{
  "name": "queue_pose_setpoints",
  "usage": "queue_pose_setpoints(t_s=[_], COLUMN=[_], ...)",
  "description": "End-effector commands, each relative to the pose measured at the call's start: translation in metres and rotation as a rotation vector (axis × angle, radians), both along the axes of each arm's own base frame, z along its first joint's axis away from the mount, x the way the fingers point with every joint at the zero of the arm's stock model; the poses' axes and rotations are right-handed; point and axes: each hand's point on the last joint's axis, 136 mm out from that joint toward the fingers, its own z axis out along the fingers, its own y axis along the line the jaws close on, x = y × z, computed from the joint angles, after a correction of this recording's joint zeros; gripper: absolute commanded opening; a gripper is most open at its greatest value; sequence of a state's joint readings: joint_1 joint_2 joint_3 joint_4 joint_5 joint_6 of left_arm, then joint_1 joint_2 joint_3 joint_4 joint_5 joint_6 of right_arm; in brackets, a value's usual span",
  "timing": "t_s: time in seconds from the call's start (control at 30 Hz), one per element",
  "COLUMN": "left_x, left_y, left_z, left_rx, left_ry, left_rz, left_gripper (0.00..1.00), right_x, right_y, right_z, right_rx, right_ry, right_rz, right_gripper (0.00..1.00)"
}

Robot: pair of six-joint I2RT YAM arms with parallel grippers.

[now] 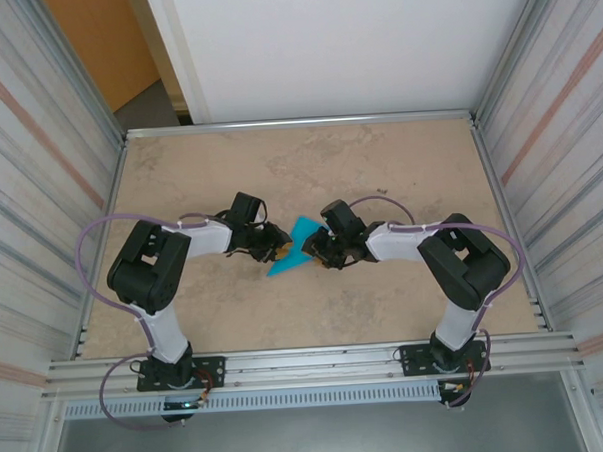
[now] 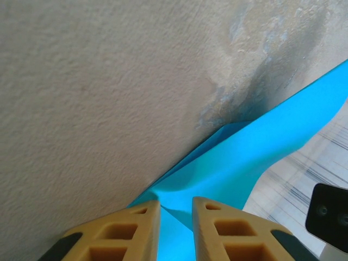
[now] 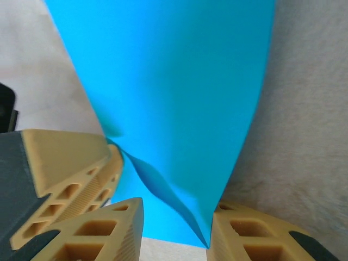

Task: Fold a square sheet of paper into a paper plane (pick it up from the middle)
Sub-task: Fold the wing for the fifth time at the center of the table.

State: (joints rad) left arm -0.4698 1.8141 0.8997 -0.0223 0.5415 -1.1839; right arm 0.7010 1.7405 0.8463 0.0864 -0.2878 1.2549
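thin turquoise-blue paper sheet [image 1: 302, 233], partly folded to a point, sits mid beige table [image 1: 399, 172] btwn both arms. left gripper [image 2: 175, 204] is narrow, over the paper's fold. right gripper [image 3: 175, 212] has jaws half apart w/ the paper's edge inside; can't tell if it grips.

I have the paper plane [image 1: 294, 240] on the table [image 1: 379, 163], between left gripper [image 1: 276, 246] and right gripper [image 1: 315, 250], ahead of both.
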Motion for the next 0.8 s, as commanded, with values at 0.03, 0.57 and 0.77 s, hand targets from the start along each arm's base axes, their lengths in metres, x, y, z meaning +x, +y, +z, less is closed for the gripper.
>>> queue_pose_setpoints(t_s=[0.03, 0.57, 0.77], left_x=[-0.020, -0.003, -0.003], left_y=[0.019, 0.004, 0.008], left_z=[-0.027, 0.016, 0.055], left_rx=[0.066, -0.034, -0.006], left_ry=[0.110, -0.035, -0.286], left_rz=[0.032, -0.007, -0.143], left_gripper=[0.23, 0.36, 0.41], right_x=[0.000, 0.006, 0.012], right_y=[0.001, -0.004, -0.015], right_z=[0.008, 0.015, 0.033], right_rx=[0.047, 0.053, 0.035], right_ry=[-0.035, -0.061, -0.084], right_rz=[-0.025, -0.059, -0.068], right_gripper=[0.32, 0.06, 0.00])
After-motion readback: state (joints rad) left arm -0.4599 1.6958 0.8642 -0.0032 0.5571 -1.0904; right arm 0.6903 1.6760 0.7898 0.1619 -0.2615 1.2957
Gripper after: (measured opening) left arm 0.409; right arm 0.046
